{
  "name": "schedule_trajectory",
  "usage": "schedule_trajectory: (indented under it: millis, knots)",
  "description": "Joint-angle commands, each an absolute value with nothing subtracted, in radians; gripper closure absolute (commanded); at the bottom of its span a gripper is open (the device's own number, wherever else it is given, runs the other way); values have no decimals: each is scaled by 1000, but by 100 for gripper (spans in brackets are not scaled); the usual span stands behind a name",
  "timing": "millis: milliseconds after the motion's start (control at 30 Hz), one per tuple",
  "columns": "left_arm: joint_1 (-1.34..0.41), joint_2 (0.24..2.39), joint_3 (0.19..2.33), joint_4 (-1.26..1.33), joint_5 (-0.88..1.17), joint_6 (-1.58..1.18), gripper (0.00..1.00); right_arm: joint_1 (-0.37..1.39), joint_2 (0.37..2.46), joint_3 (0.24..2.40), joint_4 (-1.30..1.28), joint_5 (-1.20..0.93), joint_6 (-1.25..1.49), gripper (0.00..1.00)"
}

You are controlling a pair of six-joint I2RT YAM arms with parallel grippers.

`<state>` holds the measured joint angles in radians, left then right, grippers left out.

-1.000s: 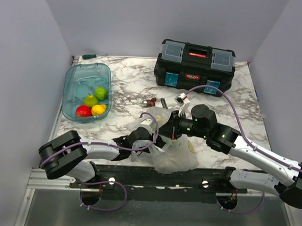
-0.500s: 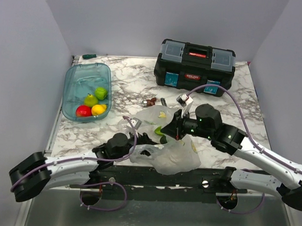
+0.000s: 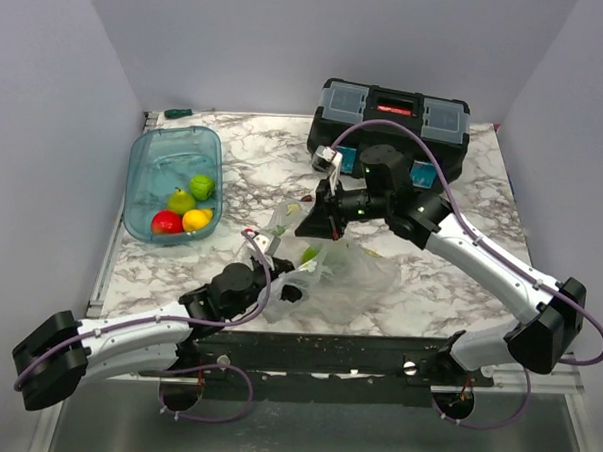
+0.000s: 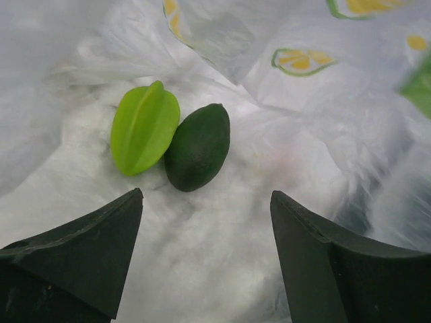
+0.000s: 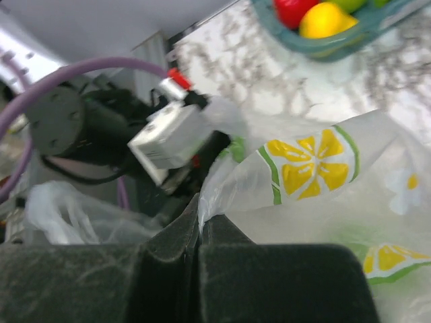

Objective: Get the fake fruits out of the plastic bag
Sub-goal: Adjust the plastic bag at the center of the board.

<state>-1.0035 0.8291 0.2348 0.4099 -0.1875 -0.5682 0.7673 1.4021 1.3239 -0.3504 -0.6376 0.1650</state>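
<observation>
Clear crinkly film is what your right claw (image 5: 200, 222) is clamped on: a fold at the top of the plastic bag (image 3: 354, 273), which sits on the bench (image 3: 254, 169). Your left claw (image 4: 205, 202) gapes wide at the bag's mouth, holding nothing. Inside the bag, a lime-green star fruit (image 4: 143, 128) touches a dark green fruit (image 4: 197, 146). Well left of the bag, four more fruits (image 3: 197, 219) sit in the teal tub (image 3: 149, 159).

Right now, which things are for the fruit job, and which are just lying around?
For the job:
plastic bag, pinched by the shut right gripper
lime-green fruit and dark green fruit in the bag's folds, facing the open left gripper
fruits in the teal tub

Just lying around:
black toolbox
green-handled tool
</observation>
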Motion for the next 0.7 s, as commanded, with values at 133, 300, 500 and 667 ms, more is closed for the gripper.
schedule_trajectory:
  millis: [133,300,500,667]
  knots:
    - [-1012,1074,297,633,-377,-495,19,771,1264,1129,-269,-927,252,99]
    - [-1030,1240,366,663,-394,-451,20,771,1228,1052,-244,-902,273,99]
    - [-1070,1358,370,702,-405,-480,19,771,1243,1046,-233,-882,274,99]
    - [-1083,1465,411,679,-439,-524,14,772,1255,1048,-232,-876,272,99]
